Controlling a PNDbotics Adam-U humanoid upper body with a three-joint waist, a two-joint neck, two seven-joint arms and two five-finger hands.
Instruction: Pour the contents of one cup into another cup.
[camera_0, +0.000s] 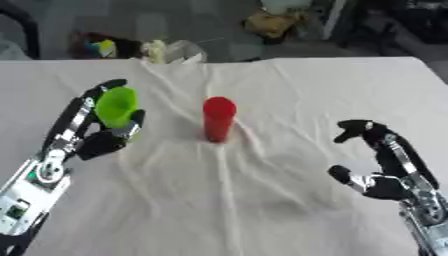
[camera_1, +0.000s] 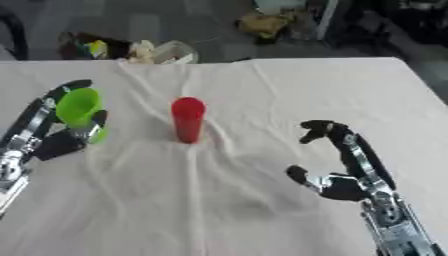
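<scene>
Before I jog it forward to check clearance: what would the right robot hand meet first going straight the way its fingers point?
Probably the red cup: the right robot hand points left over bare white cloth; the red cup sits roughly that way.

Stereo head pair, downward over table (camera_0: 289, 200)

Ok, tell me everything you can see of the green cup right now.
The green cup is bright green, smooth and plastic-looking, tapering toward its base. The left hand holds it, fingers and thumb curled round it, to the left of the upright red cup and apart from it. It is tilted, its open mouth facing up toward the camera. Whether it is lifted off the white tablecloth cannot be told. Its contents are not visible.
</scene>
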